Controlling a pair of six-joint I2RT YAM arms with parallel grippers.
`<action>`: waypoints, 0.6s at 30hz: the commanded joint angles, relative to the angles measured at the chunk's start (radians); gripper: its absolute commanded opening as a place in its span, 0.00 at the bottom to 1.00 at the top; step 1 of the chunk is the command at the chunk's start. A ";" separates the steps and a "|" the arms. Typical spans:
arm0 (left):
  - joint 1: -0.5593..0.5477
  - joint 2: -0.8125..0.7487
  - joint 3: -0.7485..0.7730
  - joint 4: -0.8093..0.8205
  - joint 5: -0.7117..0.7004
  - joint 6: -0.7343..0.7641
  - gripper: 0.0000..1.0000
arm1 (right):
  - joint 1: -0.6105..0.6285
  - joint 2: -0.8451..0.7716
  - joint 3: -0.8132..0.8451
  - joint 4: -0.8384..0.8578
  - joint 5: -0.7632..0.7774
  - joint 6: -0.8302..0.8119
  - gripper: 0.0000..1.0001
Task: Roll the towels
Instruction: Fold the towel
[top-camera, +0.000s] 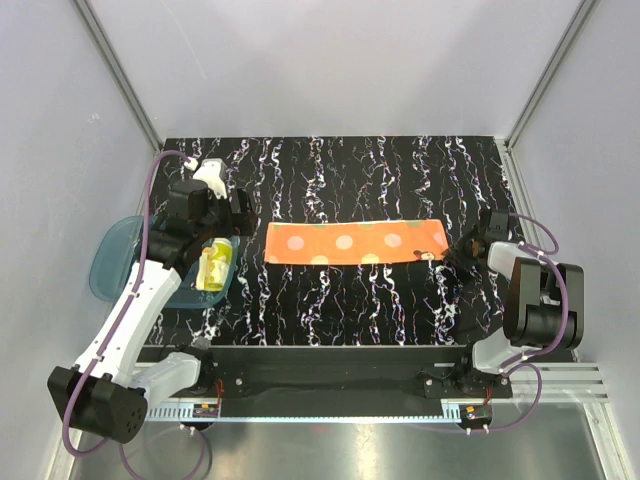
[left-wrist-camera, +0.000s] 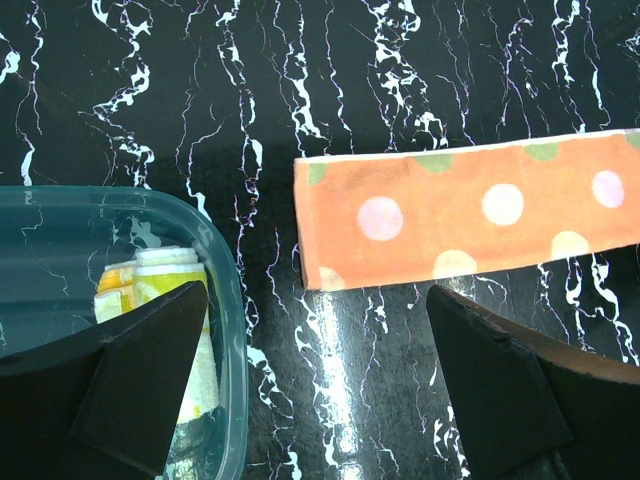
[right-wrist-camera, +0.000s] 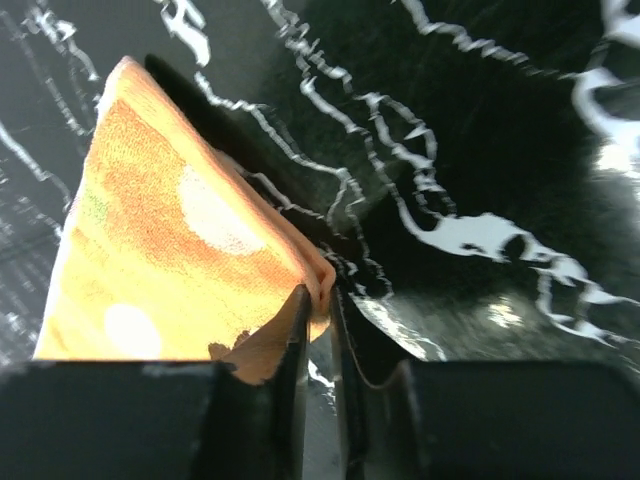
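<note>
Grip: my right gripper (right-wrist-camera: 318, 310) clamps the orange towel (top-camera: 355, 243) by its end; my left gripper (left-wrist-camera: 318, 310) hangs spread wide.

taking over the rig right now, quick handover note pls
Left gripper: open, empty, hovering above the tray's right rim and the orange towel's left end.
Right gripper: shut on the right end of the orange towel, pinching its edge.
Yellow towel: rolled, lying in the blue tray.
Orange towel: a long folded strip lying flat on the table, not rolled.
Done: the yellow towel.
Left: roll the orange strip, likely starting from the pinched end.
</note>
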 joint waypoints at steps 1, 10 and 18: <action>0.006 -0.002 0.049 0.018 -0.014 0.020 0.99 | -0.004 -0.025 0.092 -0.161 0.141 -0.081 0.18; 0.006 -0.002 0.047 0.018 -0.001 0.014 0.99 | -0.006 -0.156 0.160 -0.306 0.387 -0.146 0.00; 0.006 -0.013 0.050 0.017 0.002 0.011 0.99 | 0.036 -0.263 0.211 -0.347 0.361 -0.212 0.00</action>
